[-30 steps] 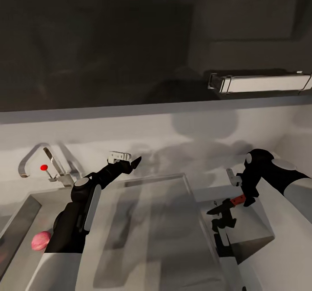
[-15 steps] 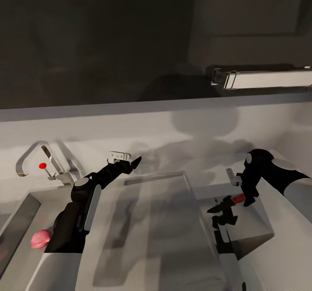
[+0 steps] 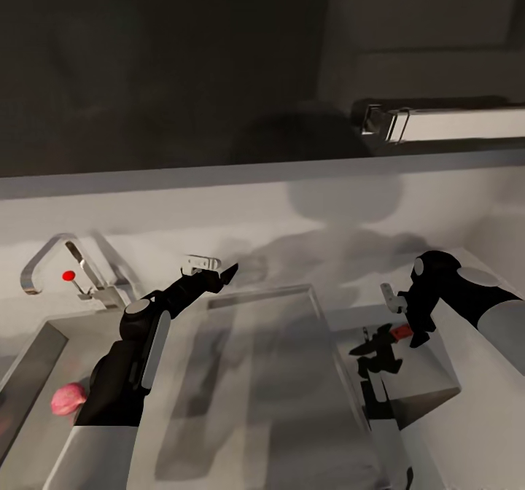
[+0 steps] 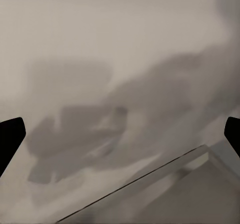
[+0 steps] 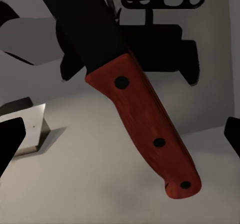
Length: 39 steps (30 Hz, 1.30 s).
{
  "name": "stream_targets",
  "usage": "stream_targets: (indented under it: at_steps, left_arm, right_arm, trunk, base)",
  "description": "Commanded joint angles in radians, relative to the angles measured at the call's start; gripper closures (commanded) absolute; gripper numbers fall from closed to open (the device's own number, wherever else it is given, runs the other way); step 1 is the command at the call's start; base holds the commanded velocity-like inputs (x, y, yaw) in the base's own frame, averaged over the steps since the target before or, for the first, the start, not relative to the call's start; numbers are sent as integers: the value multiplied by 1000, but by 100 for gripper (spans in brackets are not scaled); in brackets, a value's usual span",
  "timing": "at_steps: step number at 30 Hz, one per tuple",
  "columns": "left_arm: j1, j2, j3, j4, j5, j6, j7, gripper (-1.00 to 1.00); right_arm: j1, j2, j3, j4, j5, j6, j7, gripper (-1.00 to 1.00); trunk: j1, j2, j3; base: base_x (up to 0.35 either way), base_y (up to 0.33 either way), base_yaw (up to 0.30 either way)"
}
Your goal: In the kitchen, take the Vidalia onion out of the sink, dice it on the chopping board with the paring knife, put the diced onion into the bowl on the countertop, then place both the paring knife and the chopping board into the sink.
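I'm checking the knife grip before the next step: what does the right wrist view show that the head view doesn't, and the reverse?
Right wrist view: the paring knife's red handle up close, with three dark rivets, against the pale surface.

Head view: the pink onion in the sink, the tap, the left hand raised with nothing in it, and the right hand at the knife.

Both: the knife, dark blade and red handle.

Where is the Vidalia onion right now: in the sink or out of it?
In the sink: the pinkish Vidalia onion lies on the basin floor beside the left arm.
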Motion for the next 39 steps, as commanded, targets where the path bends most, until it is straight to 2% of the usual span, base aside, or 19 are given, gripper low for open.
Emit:
stream_targets:
  at_steps: [1, 8, 15, 18, 25, 31, 39]
  left_arm:
    - [-1, -1, 2, -1, 2, 8, -4, -100]
    - [-1, -1, 1, -2, 2, 9, -5, -100]
    - [-1, -1, -62, -8, 2, 10, -6, -100]
    - [-1, -1, -75, -8, 2, 10, -6, -100]
    - [-1, -1, -87, -9, 2, 10, -6, -100]
    - [-1, -1, -122, -8, 2, 10, -6, -100]
    - [-1, -1, -127, -8, 2, 10, -6, -100]
  right_arm:
    - [-1, -1, 5, -2, -1, 11, 2, -100]
    - [-1, -1, 5, -2, -1, 10, -1, -100]
    - [-1, -1, 5, -2, -1, 10, -2, -100]
    - [-1, -1, 5, -2, -1, 10, -2, -100]
    - [-1, -1, 5, -2, -1, 12, -4, -100]
    - [-1, -1, 5, -2, -1, 13, -4, -100]
    - [-1, -1, 5, -2, -1, 13, -5, -100]
  trunk:
    - [1, -2, -4]
    - [1, -2, -8]
    - [1, -2, -8]
    - [1, -2, -8]
    - [1, -2, -11]
    - [1, -2, -19]
    - [1, -2, -30]
  base:
    - [0, 0, 0]
    - [0, 0, 0]
    - [0, 0, 0]
    - [0, 0, 0]
    - [0, 0, 0]
    - [0, 0, 0]
    - [0, 0, 0]
